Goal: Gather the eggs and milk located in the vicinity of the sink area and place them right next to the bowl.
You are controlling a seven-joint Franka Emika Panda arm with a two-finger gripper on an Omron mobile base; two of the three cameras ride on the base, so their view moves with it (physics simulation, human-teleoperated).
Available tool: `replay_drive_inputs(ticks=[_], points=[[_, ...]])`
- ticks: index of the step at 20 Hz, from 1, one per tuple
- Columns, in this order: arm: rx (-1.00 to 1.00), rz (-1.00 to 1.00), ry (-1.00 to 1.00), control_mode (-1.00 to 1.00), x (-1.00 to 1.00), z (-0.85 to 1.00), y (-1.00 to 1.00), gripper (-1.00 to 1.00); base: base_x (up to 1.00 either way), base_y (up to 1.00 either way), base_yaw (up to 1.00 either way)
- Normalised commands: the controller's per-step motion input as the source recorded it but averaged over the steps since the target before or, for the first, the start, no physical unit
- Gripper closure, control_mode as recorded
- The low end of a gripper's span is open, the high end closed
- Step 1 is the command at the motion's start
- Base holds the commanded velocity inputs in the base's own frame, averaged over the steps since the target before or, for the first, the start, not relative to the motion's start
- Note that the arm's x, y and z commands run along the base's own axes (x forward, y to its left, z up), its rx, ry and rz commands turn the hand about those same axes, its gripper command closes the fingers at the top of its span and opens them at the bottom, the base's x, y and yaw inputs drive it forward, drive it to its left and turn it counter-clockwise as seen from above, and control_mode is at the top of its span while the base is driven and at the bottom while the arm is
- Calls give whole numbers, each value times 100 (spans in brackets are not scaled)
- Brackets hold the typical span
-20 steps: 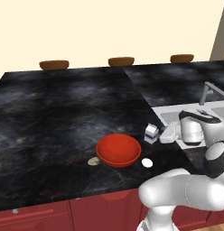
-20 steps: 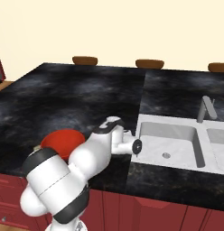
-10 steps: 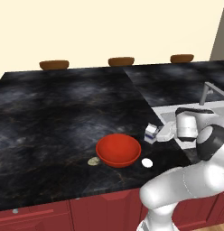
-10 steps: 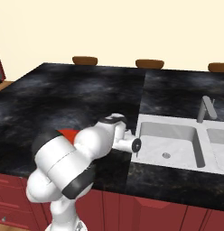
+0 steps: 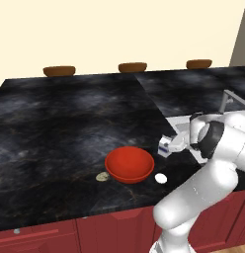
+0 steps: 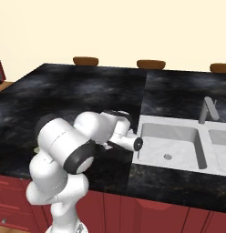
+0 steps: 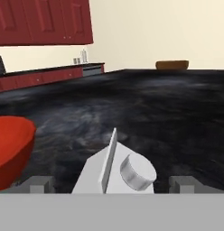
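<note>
Your end effector (image 7: 112,184) straddles the milk (image 7: 114,173) fully open, holding nothing; closing off-centre could tip it toward the bowl (image 5: 129,164).

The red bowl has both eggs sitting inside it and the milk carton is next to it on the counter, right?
Not quite. The eggs are not inside the red bowl. The left base view shows the speckled egg and the white egg lying on the black counter on either side of the bowl. The milk carton does stand on the counter beside it.
</note>
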Motion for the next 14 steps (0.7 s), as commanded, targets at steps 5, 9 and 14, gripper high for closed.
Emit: replay_drive_inputs(ticks=[5, 9, 14], points=[[2, 0, 0, -100, 21, -18, -1, -100, 0, 0, 0], [1, 0, 0, -100, 16, -27, 0, 100, 0, 0, 0], [0, 0, 2, -100, 11, -32, 0, 100, 0, 0, 0]])
